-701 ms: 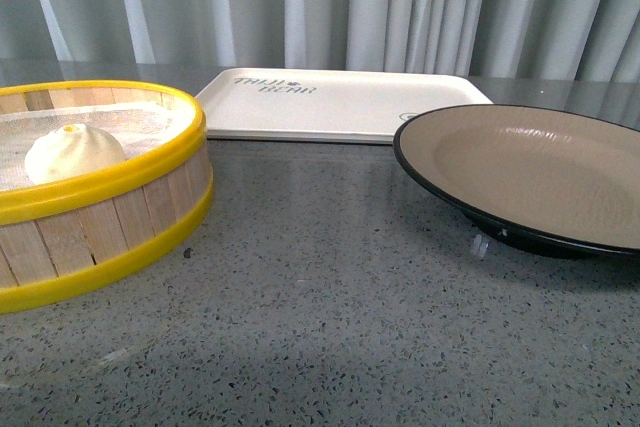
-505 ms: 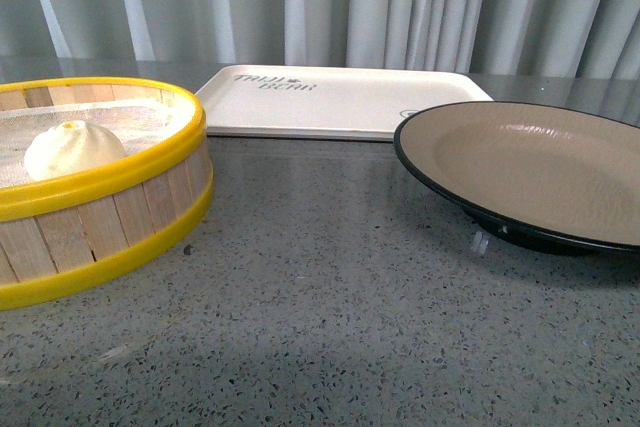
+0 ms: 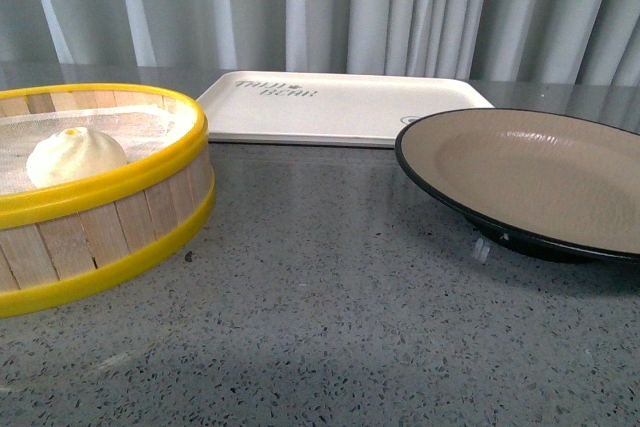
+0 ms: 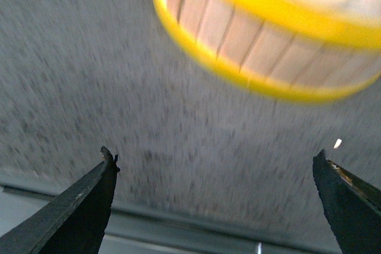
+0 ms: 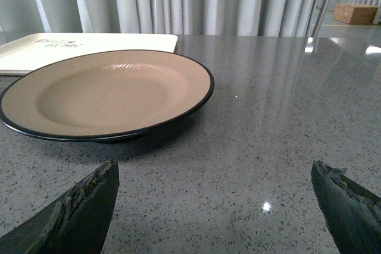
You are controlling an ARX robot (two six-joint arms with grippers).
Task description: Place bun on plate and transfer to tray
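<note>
Both jaws spread, empty.
Small white pleated bun unmoved in yellow-rimmed wooden steamer; blurred left wrist view suggests approach beginning.

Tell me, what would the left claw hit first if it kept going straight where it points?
Probably the wooden wall of the steamer basket, ahead of the open left gripper; the view is blurred, so the tabletop might come first.
</note>
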